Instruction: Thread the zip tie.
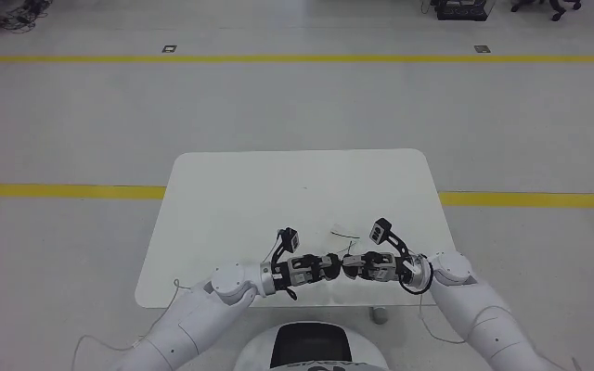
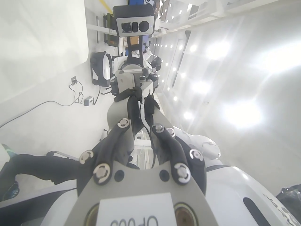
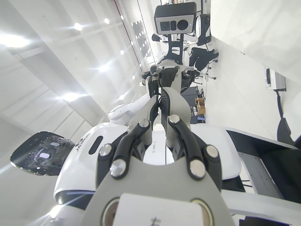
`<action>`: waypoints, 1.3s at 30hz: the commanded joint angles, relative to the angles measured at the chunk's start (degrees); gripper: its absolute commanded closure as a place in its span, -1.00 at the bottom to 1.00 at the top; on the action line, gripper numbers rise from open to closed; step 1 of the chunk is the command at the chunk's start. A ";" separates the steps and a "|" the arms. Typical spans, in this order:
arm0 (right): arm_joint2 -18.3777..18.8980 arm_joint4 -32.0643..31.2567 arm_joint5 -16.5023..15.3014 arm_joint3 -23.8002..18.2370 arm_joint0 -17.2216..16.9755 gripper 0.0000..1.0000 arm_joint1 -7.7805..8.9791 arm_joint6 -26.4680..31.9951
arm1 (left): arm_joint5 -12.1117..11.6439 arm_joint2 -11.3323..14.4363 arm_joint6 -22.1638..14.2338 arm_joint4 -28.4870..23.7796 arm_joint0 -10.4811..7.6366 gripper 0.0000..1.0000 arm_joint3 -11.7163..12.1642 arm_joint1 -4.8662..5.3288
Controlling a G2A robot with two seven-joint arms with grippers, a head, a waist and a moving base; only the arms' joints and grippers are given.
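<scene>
My two grippers meet tip to tip just above the front edge of the white table (image 1: 278, 185). The left gripper (image 1: 336, 266) comes in from the left and the right gripper (image 1: 353, 266) from the right. Thin dark strands of the zip tie (image 1: 345, 239) stick out from where they meet, towards the table's middle. In the left wrist view my left gripper (image 2: 141, 105) is pinched on a thin strip, with the right gripper's fingers (image 2: 131, 90) straight ahead. In the right wrist view my right gripper (image 3: 161, 101) is nearly closed on a thin strand, and the left gripper (image 3: 162, 76) faces it.
The table's bare top stretches away behind the grippers to its far rounded edge (image 1: 297, 153). Grey floor with yellow lines (image 1: 297, 58) surrounds the table.
</scene>
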 commanded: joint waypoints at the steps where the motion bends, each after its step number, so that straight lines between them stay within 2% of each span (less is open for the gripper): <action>1: -0.08 -0.19 0.03 0.06 0.04 1.00 0.00 -0.06 | -0.04 0.02 0.02 -0.05 -0.01 0.82 0.03 0.00; 38: -0.65 1.04 -0.57 0.70 0.17 1.00 -0.29 0.06 | -0.31 0.61 -0.20 -0.46 -0.38 1.00 0.58 -0.08; 39: -0.69 1.02 -0.53 0.71 0.18 0.84 -0.30 0.04 | -0.35 0.62 -0.27 -0.48 -0.37 1.00 0.59 -0.08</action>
